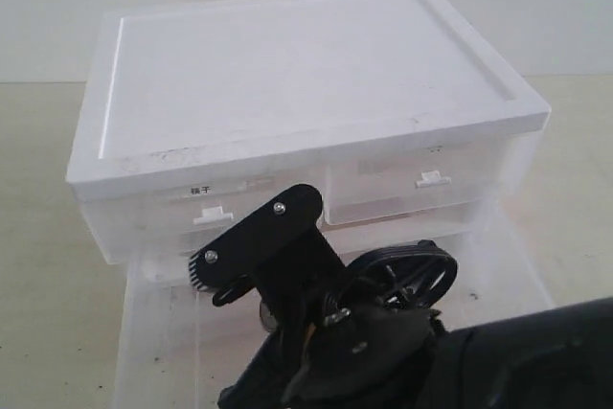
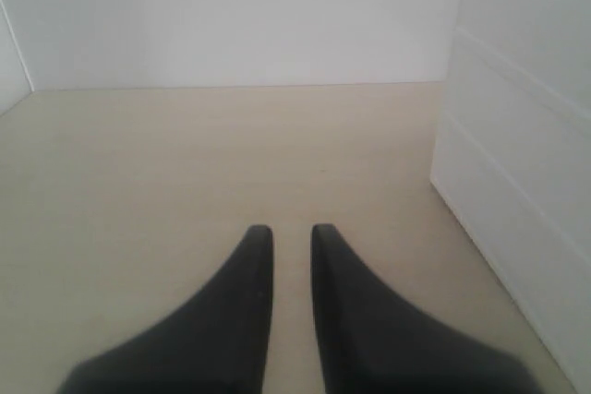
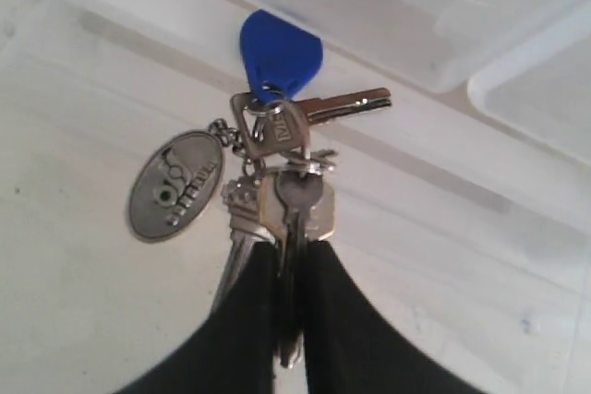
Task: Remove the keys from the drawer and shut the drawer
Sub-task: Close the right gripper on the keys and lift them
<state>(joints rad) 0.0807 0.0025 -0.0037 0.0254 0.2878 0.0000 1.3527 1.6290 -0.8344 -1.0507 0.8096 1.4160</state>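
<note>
Pinching the keys by their blades, clamped the right gripper jaws tight on them, low inside the pulled-out drawer; showed the blue tag and oval fob splayed beyond the fingertips, against the translucent floor; hung the left gripper over bare tabletop beside the white cabinet, jaws a narrow gap apart, gripping nothing.

Keys clamped, seemingly inside drawer, pulled open

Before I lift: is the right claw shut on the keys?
Yes, the right claw is pinched shut around the blades of the keys.
</note>
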